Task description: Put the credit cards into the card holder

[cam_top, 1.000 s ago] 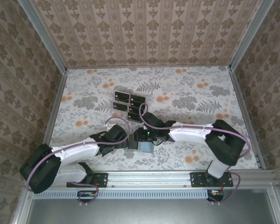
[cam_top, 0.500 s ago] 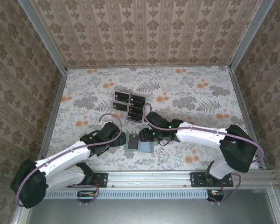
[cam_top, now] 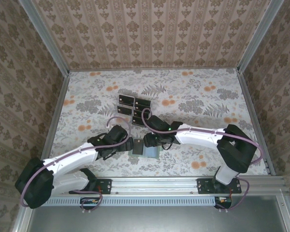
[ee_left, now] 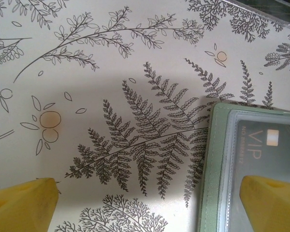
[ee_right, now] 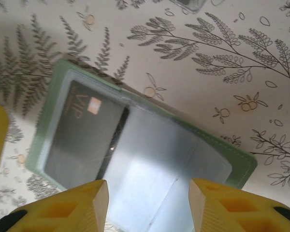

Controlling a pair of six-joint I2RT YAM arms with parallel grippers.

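Your card holder [ee_right: 150, 145] lies open on the counter [cam_top: 208, 92] with one card [ee_right: 82, 140] inside, left hand [ee_left: 150, 203] spread wide at its edge, right hand [ee_right: 147, 208] parted above it, both empty (sleeve likely floppy, spare cards [cam_top: 135, 110] thin, slick), so pinch cards by their edges.

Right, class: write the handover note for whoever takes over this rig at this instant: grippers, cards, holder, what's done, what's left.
Left gripper: open wide, straddling one edge of the card holder, holding nothing.
Right gripper: jaws apart above the holder's clear pockets, holding nothing.
Holder: lying open on the table, between the two grippers.
Done: one VIP card sits in a pocket; the pocket beside it looks empty.
Left: several loose credit cards lie clustered farther back; each needs picking up and inserting.
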